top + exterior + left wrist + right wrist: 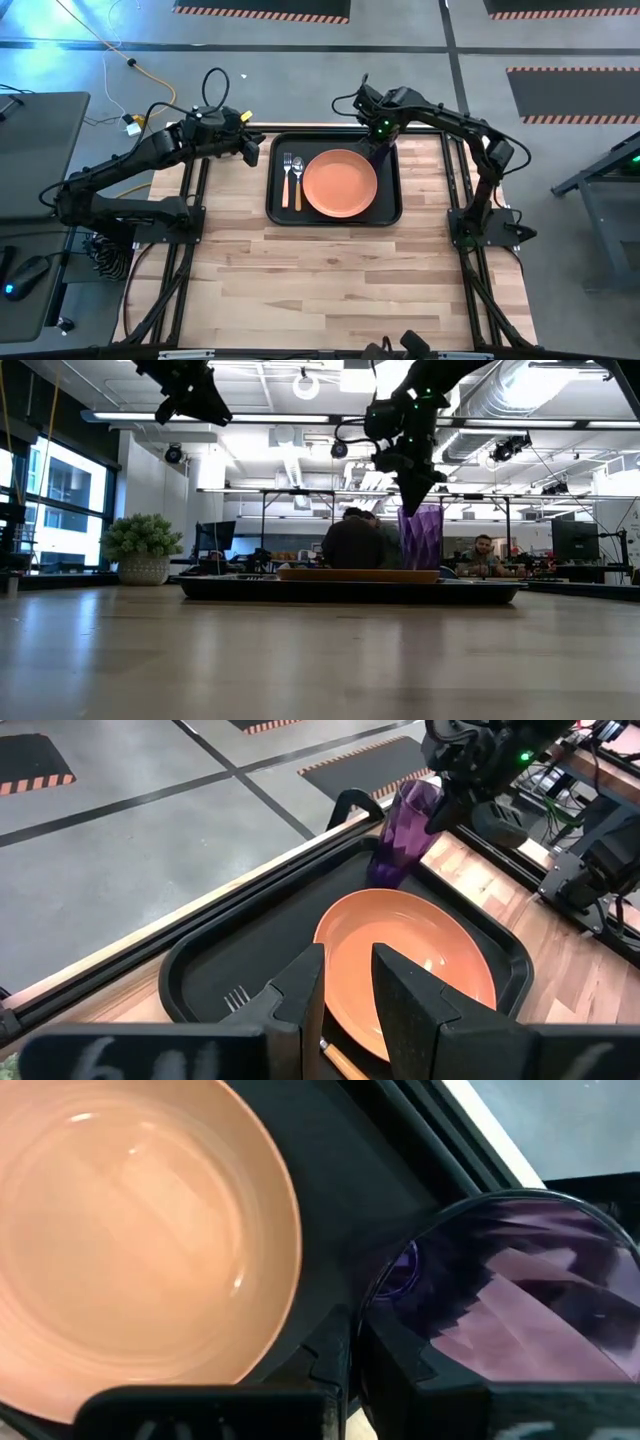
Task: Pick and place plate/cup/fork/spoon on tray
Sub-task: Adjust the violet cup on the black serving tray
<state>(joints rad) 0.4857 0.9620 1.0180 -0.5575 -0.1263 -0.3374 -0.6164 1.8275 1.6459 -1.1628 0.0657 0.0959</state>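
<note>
The black tray point(281, 214) lies at the middle of the table's far half. On it the fork point(287, 180) and the spoon point(297, 183) lie side by side at its left, and the orange plate point(340, 183) rests at its middle. The purple cup point(404, 832) stands upright in the tray's far right corner. My right gripper point(383, 140) is above the cup, shut on its rim. My left gripper point(254, 150) hangs raised beyond the tray's far left corner, slightly open and empty. My right gripper holds the cup's rim point(372, 1295) on the side toward the plate, one finger inside the cup and one outside point(335, 1345). The fingers come from above, pointing down. The cup stays upright, its base point(386, 878) on the tray floor.
Bare wooden table lies near the front edge and on both sides of the tray. The arms' bases stand at the table's left and right edges. In the low view, people sit in the room behind the table.
</note>
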